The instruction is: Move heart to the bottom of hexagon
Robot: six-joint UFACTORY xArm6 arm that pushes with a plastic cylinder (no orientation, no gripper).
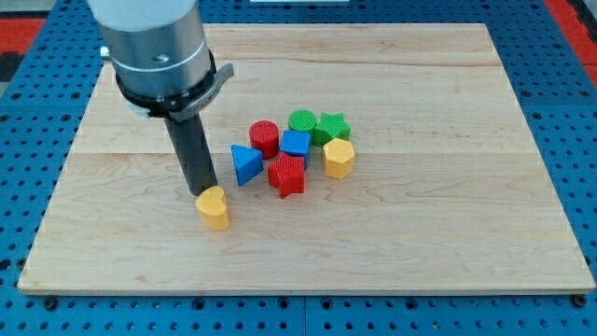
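The yellow heart (214, 207) lies on the wooden board toward the view's lower left of the block cluster. The yellow hexagon (339, 159) sits at the cluster's right side, well to the right of the heart and a little higher. My tip (204, 190) is at the heart's upper left edge, touching or nearly touching it. The rod rises from there to the grey arm body at the view's top left.
A cluster sits between heart and hexagon: blue triangle (245, 164), red star (286, 175), red cylinder (264, 138), blue cube (296, 145), green cylinder (302, 121), green star (333, 127). The wooden board (448, 215) lies on a blue pegboard.
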